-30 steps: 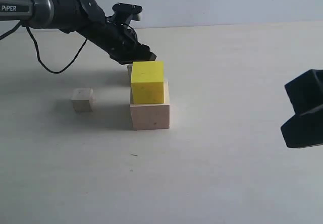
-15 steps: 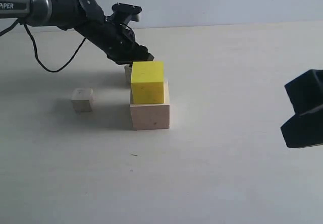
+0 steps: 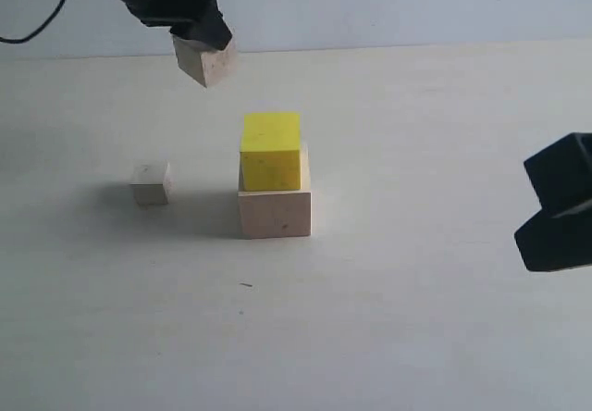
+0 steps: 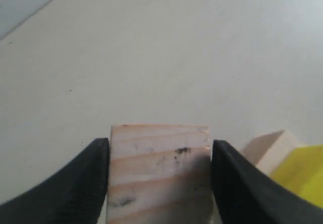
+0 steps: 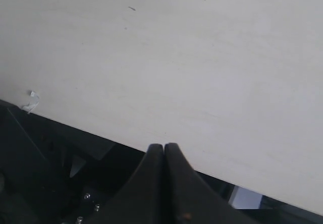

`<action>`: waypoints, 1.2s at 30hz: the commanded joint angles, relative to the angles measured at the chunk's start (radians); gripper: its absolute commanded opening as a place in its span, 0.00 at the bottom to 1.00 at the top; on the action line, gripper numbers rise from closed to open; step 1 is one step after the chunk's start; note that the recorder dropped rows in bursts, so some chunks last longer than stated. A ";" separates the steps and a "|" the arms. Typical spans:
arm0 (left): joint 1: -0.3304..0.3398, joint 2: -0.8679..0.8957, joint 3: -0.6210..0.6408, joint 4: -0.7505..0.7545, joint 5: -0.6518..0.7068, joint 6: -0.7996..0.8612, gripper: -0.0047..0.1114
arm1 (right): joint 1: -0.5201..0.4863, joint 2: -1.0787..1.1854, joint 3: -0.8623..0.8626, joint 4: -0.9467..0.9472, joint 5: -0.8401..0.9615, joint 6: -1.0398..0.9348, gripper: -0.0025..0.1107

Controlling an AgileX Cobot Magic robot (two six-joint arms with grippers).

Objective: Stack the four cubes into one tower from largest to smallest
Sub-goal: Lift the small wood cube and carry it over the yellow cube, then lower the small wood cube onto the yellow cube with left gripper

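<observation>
The large pale wood cube [image 3: 276, 212] rests on the table with the yellow cube [image 3: 271, 150] on top of it. My left gripper [image 3: 205, 39] hangs high, up and to the left of this stack, shut on a small pale wood cube [image 3: 203, 61]. The left wrist view shows that cube [image 4: 159, 171] pressed between both black fingers, with the yellow cube [image 4: 301, 173] and the large cube [image 4: 267, 147] below at the side. The smallest greyish cube [image 3: 151, 183] sits alone on the table to the left. My right gripper [image 5: 163, 148] is shut and empty, low at the right edge.
The pale tabletop [image 3: 416, 152] spreads around the stack. The right arm's black body [image 3: 559, 205] stands at the right edge of the exterior view. The table's near edge [image 5: 101, 133] with dark framework below shows in the right wrist view.
My left gripper has lifted the small wooden cube from behind the stack and carried it up and to the left. The stack, the smallest cube and the right arm stay put.
</observation>
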 commanded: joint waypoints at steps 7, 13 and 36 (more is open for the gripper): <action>0.005 -0.185 -0.004 -0.205 0.344 0.392 0.04 | 0.000 -0.006 0.005 -0.010 -0.006 -0.055 0.02; -0.001 -0.187 -0.004 -0.286 0.378 0.557 0.04 | 0.000 -0.006 0.005 -0.008 -0.006 -0.055 0.02; -0.104 -0.099 -0.004 -0.236 0.378 0.647 0.04 | 0.000 -0.006 0.005 0.014 -0.006 -0.055 0.02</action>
